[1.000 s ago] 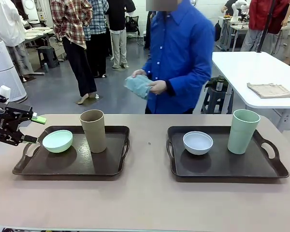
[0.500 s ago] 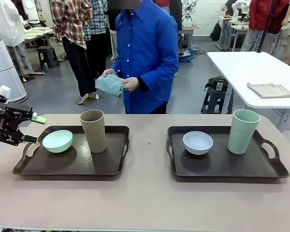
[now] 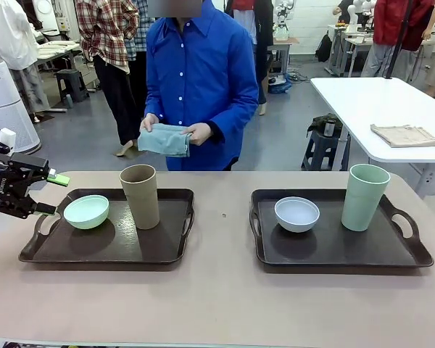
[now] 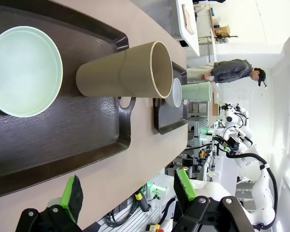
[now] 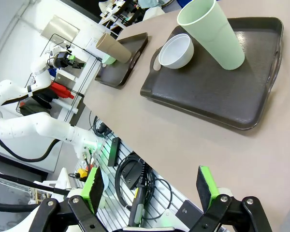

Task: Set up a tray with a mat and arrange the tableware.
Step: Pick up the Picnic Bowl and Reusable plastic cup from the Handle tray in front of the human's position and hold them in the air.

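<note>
Two dark trays lie on the table. The left tray [image 3: 109, 246] carries a mint green bowl [image 3: 86, 212] and a brown cup [image 3: 140, 196]. A pale blue-white bowl [image 3: 297, 214] and a pale green cup [image 3: 365, 197] stand on the right tray [image 3: 333, 250]. Behind the left tray, a person holds a folded teal mat [image 3: 164, 140] in both hands. My left gripper [image 3: 53, 194] hangs open just left of the left tray, facing the mint bowl [image 4: 24, 70] and brown cup [image 4: 125, 70]. My right gripper [image 5: 150, 186] is open and empty, well back from the right tray [image 5: 208, 96].
A white table [image 3: 362, 98] with a beige cloth [image 3: 406, 135] stands at the back right. Several people stand farther off behind the person in blue. Bare tabletop [image 3: 221, 239] separates the two trays and runs along the near edge.
The person has stepped to the left with the folded mat and now stands behind the left tray. Neither gripper has moved.
</note>
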{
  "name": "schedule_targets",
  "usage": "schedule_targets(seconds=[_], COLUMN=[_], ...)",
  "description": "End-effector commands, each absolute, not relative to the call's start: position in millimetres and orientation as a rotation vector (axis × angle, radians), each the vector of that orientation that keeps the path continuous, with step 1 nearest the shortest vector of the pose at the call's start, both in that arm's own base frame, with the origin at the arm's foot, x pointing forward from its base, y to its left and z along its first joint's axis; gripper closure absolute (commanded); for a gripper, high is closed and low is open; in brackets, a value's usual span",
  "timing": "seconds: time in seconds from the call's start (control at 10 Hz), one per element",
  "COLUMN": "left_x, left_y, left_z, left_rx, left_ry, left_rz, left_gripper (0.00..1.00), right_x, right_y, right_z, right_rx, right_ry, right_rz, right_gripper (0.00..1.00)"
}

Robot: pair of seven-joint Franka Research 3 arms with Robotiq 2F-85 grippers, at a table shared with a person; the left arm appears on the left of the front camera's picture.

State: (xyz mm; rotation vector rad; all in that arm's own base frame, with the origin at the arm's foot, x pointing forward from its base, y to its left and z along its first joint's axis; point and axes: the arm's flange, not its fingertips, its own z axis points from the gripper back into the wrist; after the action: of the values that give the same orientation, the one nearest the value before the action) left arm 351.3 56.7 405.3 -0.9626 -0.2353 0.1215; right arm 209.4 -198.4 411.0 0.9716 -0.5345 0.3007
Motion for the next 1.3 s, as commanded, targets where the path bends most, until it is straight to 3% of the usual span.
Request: schedule_targets(seconds=[0.0,1.2], left_x=[352.3,352.3], left_y=[54.2,54.2], left_z=[406.0,406.0], left_rx=[-0.975,-0.975], left_ry=[-0.237,-0.237], left_rz=[0.121,0.121], left_gripper=[0.00,0.00], right_x=[206.5,206.5], right_y=[-201.3,-201.3], right_z=[409.0,409.0], right_rx=[0.971,0.971], right_ry=[-0.539,-0.539], right_rz=[0.302,0.302], right_gripper=[0.00,0.00])
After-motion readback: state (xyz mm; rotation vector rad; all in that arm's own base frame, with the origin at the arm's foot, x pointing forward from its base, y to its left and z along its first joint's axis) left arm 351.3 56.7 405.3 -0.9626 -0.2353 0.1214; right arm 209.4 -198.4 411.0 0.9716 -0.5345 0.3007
